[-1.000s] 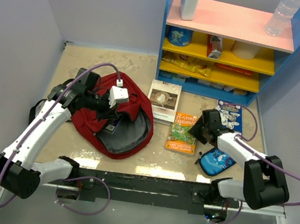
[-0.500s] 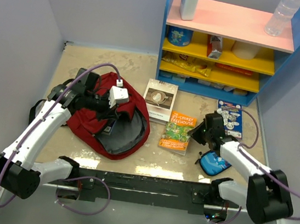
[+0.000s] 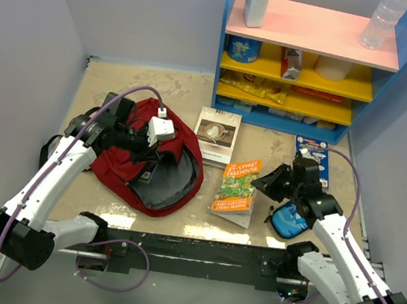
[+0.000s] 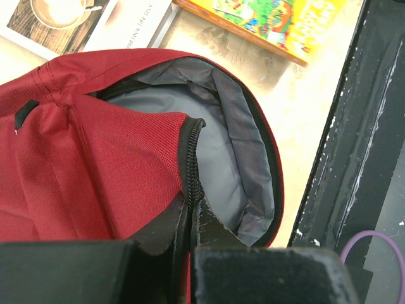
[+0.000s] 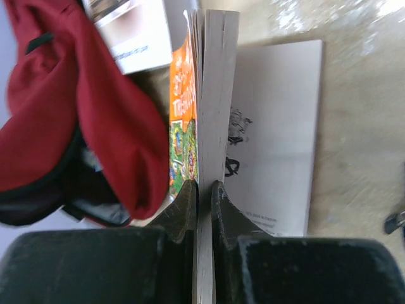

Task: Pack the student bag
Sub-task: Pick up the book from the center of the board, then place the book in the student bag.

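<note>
The student bag [image 3: 123,164], dark red with grey lining, lies open at the left; it also shows in the left wrist view [image 4: 101,158] and the right wrist view [image 5: 69,120]. My left gripper [image 3: 153,162] is shut on the bag's black zipper edge [image 4: 190,158] and holds the mouth open. My right gripper [image 3: 261,182] is shut on the orange-green treehouse book [image 3: 235,188], gripping its page block [image 5: 212,95] with the back cover hanging open. The book is tilted just right of the bag's mouth. The jaws press flat on the pages.
A white coffee-cup book [image 3: 217,135] lies behind the treehouse book. A small blue zip pouch [image 3: 286,221] and a blue comic [image 3: 315,155] lie at the right. A blue shelf unit [image 3: 314,54] stands at the back. A black rail [image 3: 198,252] runs along the near edge.
My right gripper has lifted the treehouse book and tilted it up. The right arm swung outward. The left arm and bag stayed still.
</note>
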{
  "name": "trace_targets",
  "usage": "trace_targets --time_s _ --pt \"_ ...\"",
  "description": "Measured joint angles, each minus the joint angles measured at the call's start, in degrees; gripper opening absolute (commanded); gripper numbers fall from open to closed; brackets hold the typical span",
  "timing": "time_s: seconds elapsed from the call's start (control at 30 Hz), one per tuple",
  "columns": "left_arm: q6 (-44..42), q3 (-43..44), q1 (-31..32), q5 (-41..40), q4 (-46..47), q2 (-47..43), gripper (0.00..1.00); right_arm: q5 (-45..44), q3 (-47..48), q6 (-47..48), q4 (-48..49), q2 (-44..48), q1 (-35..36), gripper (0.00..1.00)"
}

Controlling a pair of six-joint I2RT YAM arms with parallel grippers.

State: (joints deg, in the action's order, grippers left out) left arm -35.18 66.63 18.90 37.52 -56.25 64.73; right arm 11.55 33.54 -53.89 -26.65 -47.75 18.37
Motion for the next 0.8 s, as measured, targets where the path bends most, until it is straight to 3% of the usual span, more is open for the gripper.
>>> trace_targets --time_s 0.37,0.53,0.8 --pt "0.09 0.0 0.0 -0.07 0.37 0.15 0.0 10.8 4.9 -6.47 -0.37 4.63 2.1 0.0" --pt "0.39 0.0 0.0 -0.09 1.01 0.42 0.0 12.09 5.14 -9.49 2.36 4.17 6.97 0.0" --pt "3.3 2.82 0.0 -2.25 2.8 1.57 0.0 11.23 5.75 -13.62 9.03 -3.96 18.45 0.0"
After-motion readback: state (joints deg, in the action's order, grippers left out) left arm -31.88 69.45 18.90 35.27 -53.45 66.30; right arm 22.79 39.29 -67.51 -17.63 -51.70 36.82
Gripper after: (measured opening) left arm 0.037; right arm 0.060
